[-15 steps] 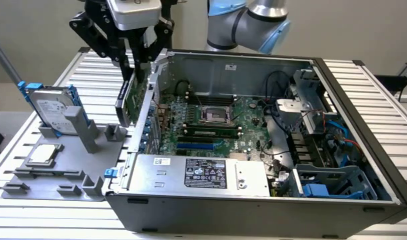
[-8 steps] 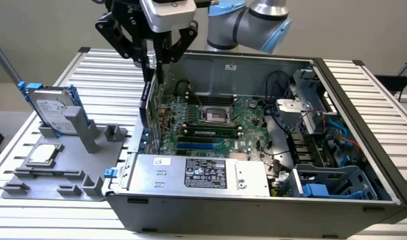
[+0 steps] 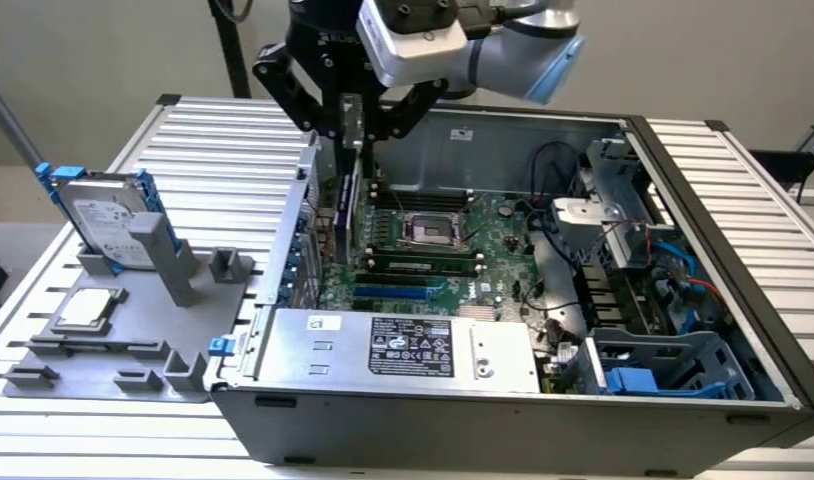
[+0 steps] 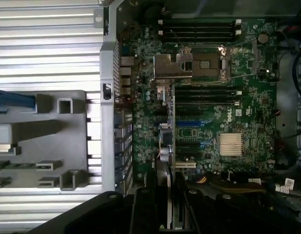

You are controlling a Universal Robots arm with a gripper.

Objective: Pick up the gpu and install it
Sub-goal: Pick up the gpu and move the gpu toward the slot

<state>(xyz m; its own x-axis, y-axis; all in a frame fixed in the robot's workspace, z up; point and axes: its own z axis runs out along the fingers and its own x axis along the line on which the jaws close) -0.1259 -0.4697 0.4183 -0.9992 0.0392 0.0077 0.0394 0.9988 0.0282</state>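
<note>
Above motherboard [image 3: 494, 235] inside open case [image 3: 514, 432] | jaws partly closed, clamping gpu [image 3: 344, 205] at top edge | gpu upright, edge-on.

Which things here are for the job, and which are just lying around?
For the job: the gpu, gripped edge-on by the tool; the green motherboard below it inside the open computer case.
Just lying about: the hard drive with blue rails, standing in the grey holder; the small silver chip on that holder.
</note>
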